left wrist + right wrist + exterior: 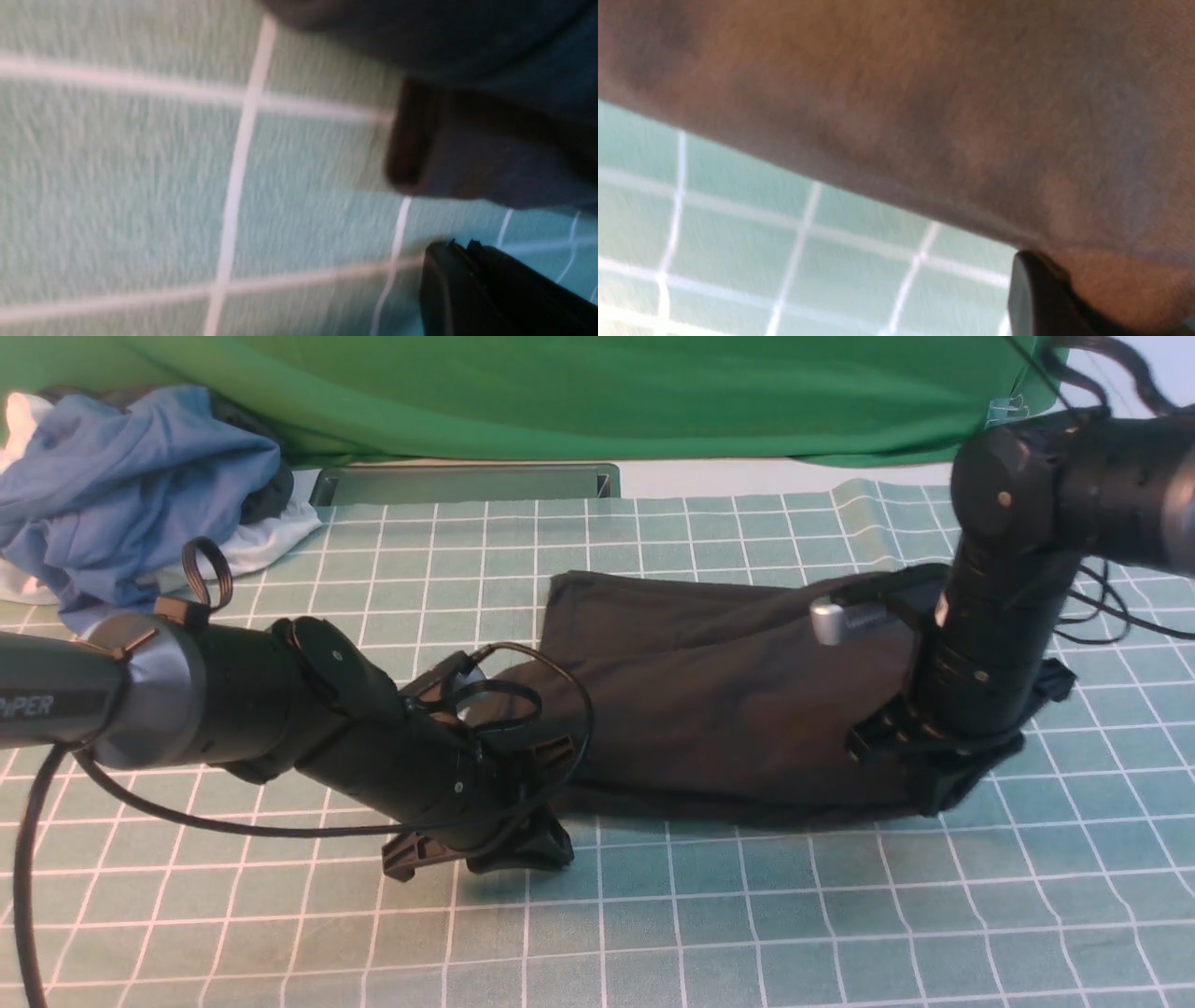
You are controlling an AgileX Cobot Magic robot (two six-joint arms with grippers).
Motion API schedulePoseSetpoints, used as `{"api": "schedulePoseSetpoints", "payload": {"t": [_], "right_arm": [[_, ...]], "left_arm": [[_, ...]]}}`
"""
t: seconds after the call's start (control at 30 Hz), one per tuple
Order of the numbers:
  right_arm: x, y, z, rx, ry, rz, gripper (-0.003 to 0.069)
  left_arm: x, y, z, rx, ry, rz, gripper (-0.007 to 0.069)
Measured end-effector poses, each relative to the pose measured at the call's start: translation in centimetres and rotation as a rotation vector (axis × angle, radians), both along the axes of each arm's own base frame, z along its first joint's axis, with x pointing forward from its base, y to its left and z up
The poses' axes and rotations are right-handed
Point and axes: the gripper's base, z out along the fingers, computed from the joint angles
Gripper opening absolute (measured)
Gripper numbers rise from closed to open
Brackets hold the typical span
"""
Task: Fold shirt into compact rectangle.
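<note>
Front view: the shirt (709,700) lies as a dark folded band across the middle of the checked tablecloth (840,915), well apart from the blue and white clothes heap (121,495) at ten o'clock. The left gripper (509,845) sits at the band's near corner around seven o'clock, fingers clenched; whether cloth is pinched there I cannot tell. The right gripper (943,775) presses into the corner at four o'clock and looks clamped on the shirt. If only one side truly grips, a lift would likely drag the band crooked.

Left wrist view: a fabric edge (467,154) lies beside one dark finger (490,289), seemingly not between the jaws. An empty grip looks possible.

Right wrist view: fabric (924,116) fills the frame above one finger (1036,298). A thin pinch might slip, undoing the fold.
</note>
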Motion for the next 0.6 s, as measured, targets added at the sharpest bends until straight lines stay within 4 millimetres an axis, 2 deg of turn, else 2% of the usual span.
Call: {"api": "schedulePoseSetpoints", "payload": {"t": [0.17, 0.27, 0.47, 0.6], "right_arm": [[-2.4, -1.3, -0.2, -0.051, 0.01, -0.015, 0.0124], [-3.4, -1.7, -1.1, -0.064, 0.028, -0.025, 0.0124], [-3.6, -1.8, -1.6, -0.067, 0.023, -0.042, 0.0124], [-3.6, -1.8, -1.7, -0.065, 0.017, -0.048, 0.0124]], "left_arm": [[-1.1, 0.0, 0.3, 0.009, 0.061, -0.101, 0.0014], [-1.7, 0.6, 1.8, 0.044, 0.046, -0.139, 0.0014], [-2.2, 2.1, 4.9, 0.091, -0.017, -0.094, 0.0015], [-2.4, 1.5, 5.0, 0.094, -0.025, -0.104, 0.0034]]}}
